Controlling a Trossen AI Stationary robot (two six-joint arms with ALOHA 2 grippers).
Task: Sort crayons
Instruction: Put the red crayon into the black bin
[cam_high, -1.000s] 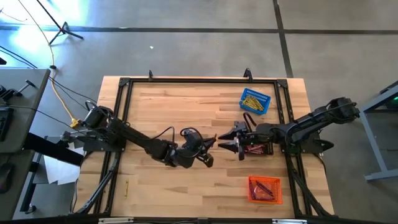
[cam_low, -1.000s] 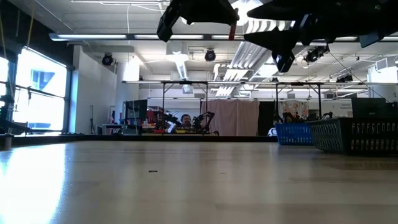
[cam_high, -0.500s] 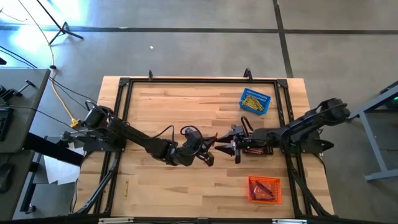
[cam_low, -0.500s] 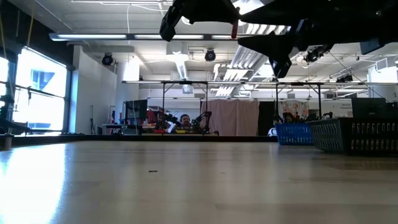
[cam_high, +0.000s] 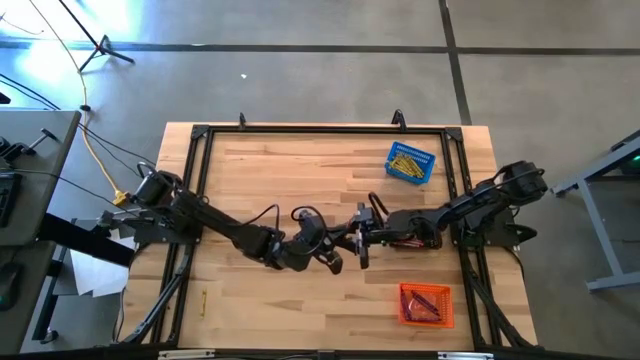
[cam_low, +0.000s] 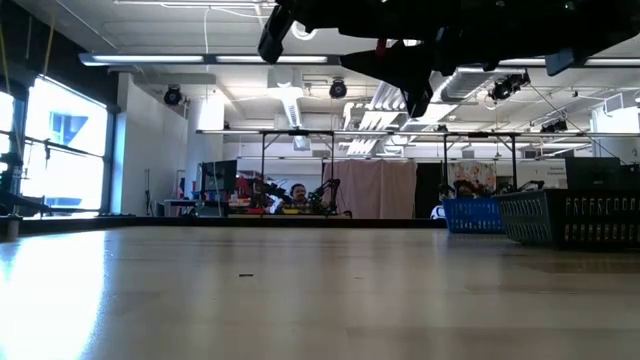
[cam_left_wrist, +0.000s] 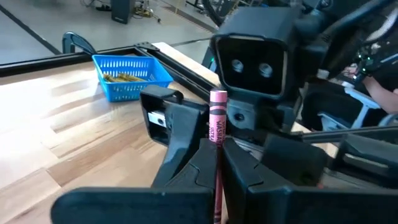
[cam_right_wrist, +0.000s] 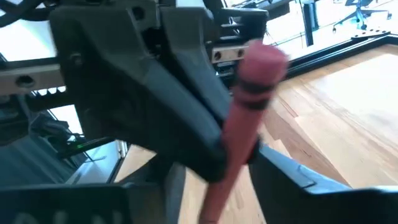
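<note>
Low view: bare wooden table (cam_low: 300, 290), workshop room behind, ceiling lights (cam_low: 150, 59).

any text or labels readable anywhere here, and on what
Pink crayon held in the shut left tool: dark lettering runs along its wrapper, too small and blurred to read.
Blue basket, black basket, orange basket: no text visible.
Nothing else can be read.
</note>
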